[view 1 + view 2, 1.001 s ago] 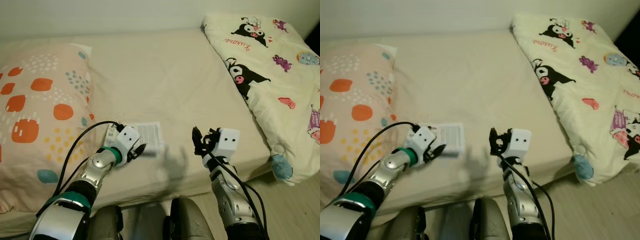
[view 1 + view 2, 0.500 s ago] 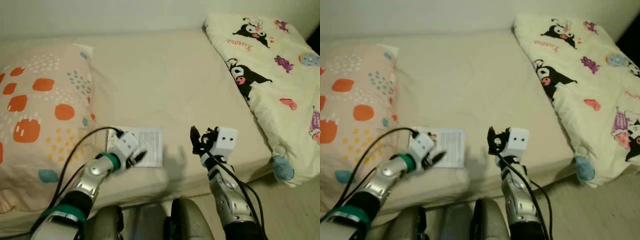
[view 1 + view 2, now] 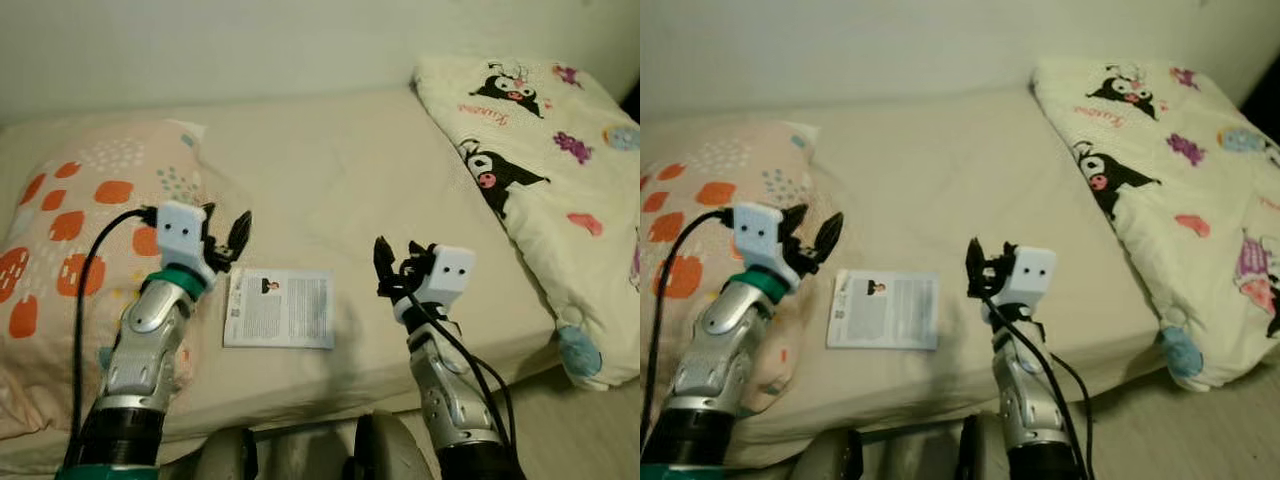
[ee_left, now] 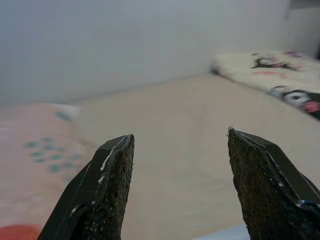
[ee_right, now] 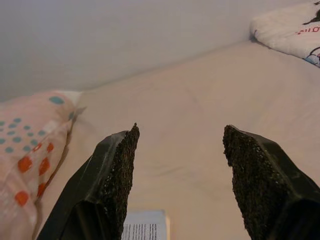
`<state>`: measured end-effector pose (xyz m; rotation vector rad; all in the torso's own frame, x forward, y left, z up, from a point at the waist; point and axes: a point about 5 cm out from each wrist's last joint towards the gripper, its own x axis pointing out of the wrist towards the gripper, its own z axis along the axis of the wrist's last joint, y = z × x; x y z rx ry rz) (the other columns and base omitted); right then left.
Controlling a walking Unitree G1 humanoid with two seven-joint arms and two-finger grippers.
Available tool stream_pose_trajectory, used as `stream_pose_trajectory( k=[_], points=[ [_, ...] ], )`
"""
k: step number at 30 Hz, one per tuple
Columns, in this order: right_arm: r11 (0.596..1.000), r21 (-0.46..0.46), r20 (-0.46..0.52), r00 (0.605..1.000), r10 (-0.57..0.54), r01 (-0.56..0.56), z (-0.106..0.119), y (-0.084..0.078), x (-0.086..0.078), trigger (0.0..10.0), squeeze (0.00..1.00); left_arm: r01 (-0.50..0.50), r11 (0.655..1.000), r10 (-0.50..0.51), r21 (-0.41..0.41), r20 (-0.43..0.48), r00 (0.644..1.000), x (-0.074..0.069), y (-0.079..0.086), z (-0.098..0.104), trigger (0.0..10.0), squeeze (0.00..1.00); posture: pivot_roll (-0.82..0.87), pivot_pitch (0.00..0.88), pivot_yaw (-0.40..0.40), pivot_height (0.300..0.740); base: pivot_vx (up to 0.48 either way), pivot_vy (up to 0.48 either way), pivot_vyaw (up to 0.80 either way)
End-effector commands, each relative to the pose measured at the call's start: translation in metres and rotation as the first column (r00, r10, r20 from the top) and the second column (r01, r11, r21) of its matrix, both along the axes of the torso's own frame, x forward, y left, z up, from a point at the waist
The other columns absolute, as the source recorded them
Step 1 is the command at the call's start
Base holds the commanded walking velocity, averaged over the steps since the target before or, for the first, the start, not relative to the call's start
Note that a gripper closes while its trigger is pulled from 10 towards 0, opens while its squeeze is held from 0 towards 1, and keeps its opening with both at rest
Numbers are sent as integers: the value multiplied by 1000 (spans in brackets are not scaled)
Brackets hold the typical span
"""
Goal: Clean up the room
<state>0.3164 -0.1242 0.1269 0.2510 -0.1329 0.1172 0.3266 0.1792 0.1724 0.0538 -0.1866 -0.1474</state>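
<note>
A printed book [image 3: 279, 307] lay flat on the bed [image 3: 330, 170], near the front edge of the mattress and just beside the spotted pillow [image 3: 70, 230] on the robot's left. The left claw [image 3: 228, 236] hung above the sheet, just beyond the book's far left corner and apart from it, its two black fingers spread and holding nothing. The right claw [image 3: 383, 268] stood raised on the other side of the book, near but not touching it — also spread wide and empty, as the right wrist view showed, with a corner of the book [image 5: 145, 231] low between its fingers.

The left claw had just left the book lying on the bed and was drawing up and away, empty, as part of tidying the bed. The hard part of picking it up would be that a book lying flat on soft bedding gives the fingers only a low edge to close on. A sound approach would be to bring the left claw down over the book's near-left edge, one finger pressing into the mattress just outside the book so the sheet dimples and the edge lifts, then closing gently. Pushing the book toward the pillow's side might also tip an edge upward. The descent should be slow — the mattress yields, and a hard press could pinch the bedsheet along with the book. The cartoon-print quilt [image 3: 530, 150] lay well apart on the right and should not interfere.
</note>
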Motion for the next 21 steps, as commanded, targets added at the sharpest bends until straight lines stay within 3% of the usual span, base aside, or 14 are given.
stream_pose_trajectory(
  k=[1, 5, 10, 21],
  points=[
    [999, -12, -18, 999, 29, -30, -5, 0, -1, 10000, 0, -71, 997, 72, 22, -30, 997, -3, 16, -8, 10000, 0, 91, 0, 20, 630, 0, 0, 0],
    [999, -19, -29, 999, 41, -42, -4, 0, 2, 10000, 0, -93, 996, 92, 2, -75, 993, -7, 19, -7, 10000, 0, 90, 0, 12, 630, 0, 0, 0],
    [999, 50, 1, 1000, 16, -16, 2, -12, 6, 10000, 0, -102, 995, 103, 15, -72, 992, -11, 17, -3, 10000, 0, 90, 0, 4, 630, 0, 0, -526],
    [1000, 24, -22, 1000, -10, 11, -2, -20, 8, 10000, 0, -93, 996, 94, 11, -98, 991, -14, 10, -6, 10000, 0, 86, 0, -1, 681, 0, 0, 0]
  ],
)
